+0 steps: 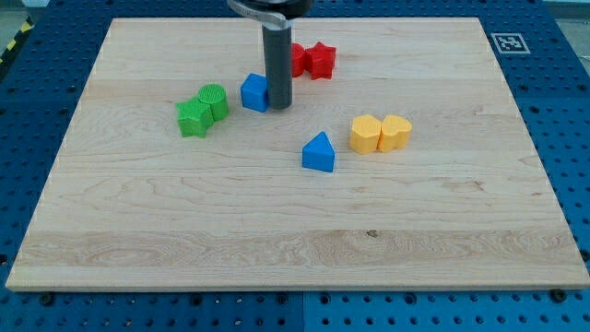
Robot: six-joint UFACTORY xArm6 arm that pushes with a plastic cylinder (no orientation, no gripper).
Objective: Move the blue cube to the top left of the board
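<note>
The blue cube [253, 92] sits on the wooden board [295, 231], left of the board's middle and toward the view's top. My tip [279, 106] rests on the board right against the cube's right side. The rod rises straight up from there to the view's top edge. A blue triangular block [319, 152] lies below and right of the tip, apart from it.
Two green blocks [203, 110] sit touching each other just left of the blue cube. Two red blocks [313, 60] lie behind the rod at the view's top, partly hidden by it. Two yellow blocks [380, 134] lie right of centre. A marker tag [506, 41] sits beyond the board's top right corner.
</note>
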